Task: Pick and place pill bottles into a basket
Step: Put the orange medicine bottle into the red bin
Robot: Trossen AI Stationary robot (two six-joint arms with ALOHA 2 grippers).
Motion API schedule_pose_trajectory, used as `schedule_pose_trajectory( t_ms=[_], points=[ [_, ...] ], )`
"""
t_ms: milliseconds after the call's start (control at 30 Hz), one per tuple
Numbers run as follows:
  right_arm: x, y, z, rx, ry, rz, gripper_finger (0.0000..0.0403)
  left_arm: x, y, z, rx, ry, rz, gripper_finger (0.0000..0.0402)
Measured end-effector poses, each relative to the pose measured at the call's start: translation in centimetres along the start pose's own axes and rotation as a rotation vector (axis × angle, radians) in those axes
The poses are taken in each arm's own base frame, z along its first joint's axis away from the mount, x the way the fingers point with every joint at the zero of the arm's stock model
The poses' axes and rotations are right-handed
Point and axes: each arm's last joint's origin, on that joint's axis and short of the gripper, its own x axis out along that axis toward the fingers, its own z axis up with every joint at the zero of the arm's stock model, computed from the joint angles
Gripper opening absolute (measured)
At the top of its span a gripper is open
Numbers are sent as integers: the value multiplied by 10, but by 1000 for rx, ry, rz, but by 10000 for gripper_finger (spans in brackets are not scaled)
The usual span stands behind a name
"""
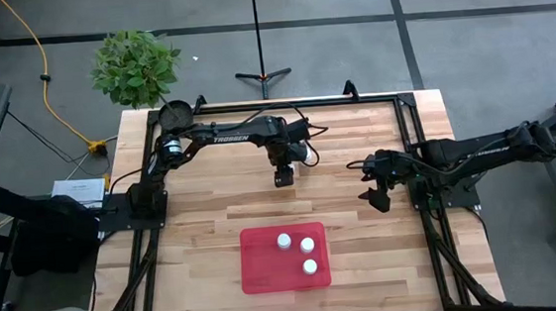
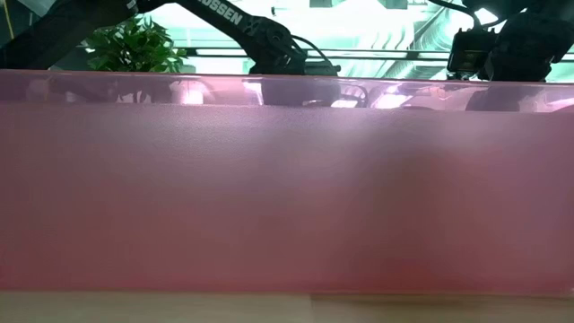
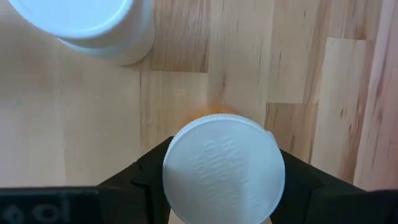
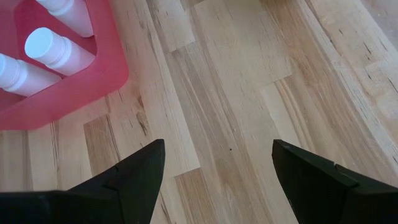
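While three white-capped pill bottles stand upright inside the red basket, grouped toward its 3 o'clock half, a fourth bottle sits between the fingers of the left gripper, which is clenched on it; the left wrist view shows its round white cap filling the space between the two dark fingers, with a faint orange edge showing just past the cap. Another white-capped bottle stands on the wood just beyond the held one in that view, apart from it. The basket rests on the wooden table toward the 6 o'clock edge in the high view, and the left gripper lies at about 12 o'clock from it, near the table's middle. The right gripper hangs at roughly 2 o'clock from the basket, well apart from it, with its fingers spread and released over bare wood; the right wrist view shows the basket's rounded corner and three bottles leaning in the picture beyond those fingers. In the low view the translucent pink basket wall fills nearly the whole field. At about 11 o'clock from the table stands a potted green plant, with a small dark round pot beside the left arm's base and a yellow cable on the floor.
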Motion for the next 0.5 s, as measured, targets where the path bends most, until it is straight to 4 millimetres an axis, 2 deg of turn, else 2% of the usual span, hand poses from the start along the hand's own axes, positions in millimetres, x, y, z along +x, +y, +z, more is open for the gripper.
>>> schedule_pose_trajectory(
  t_ms=[167,500],
  points=[
    [0,0,0,5,1,0,287,-5,-1,0,7,23,6,226],
    [0,0,0,7,2,-1,287,-44,-6,16,16,1,28,226]
  ],
)
